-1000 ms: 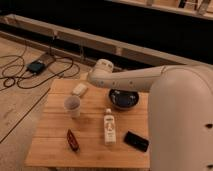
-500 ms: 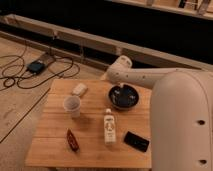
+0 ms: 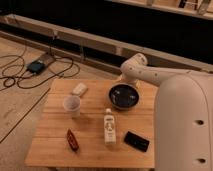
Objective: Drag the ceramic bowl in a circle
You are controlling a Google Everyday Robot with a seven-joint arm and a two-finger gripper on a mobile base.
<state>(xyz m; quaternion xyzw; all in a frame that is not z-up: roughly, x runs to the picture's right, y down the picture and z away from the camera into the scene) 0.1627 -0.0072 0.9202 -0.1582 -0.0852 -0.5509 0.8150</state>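
Observation:
The ceramic bowl (image 3: 123,95), round, shallow and dark navy-black, sits upright on the back right part of the wooden table (image 3: 55,137). My white arm reaches in from the right, with its rounded joint (image 3: 133,66) above and behind the bowl. My gripper (image 3: 133,85) hangs down from that joint at the bowl's far right rim, mostly hidden by the arm. I cannot tell whether it touches the bowl.
A white cup (image 3: 72,105) stands left of the bowl. A white bottle (image 3: 109,127) lies in front of it, with a black flat device (image 3: 136,141) to its right. A red-brown item (image 3: 73,140) lies front left and a small white object (image 3: 79,89) back left. Cables (image 3: 20,75) lie on the floor.
The arm's joint has swung to the right, from over the table's back middle to behind the bowl. The bowl and the other things have not visibly moved.

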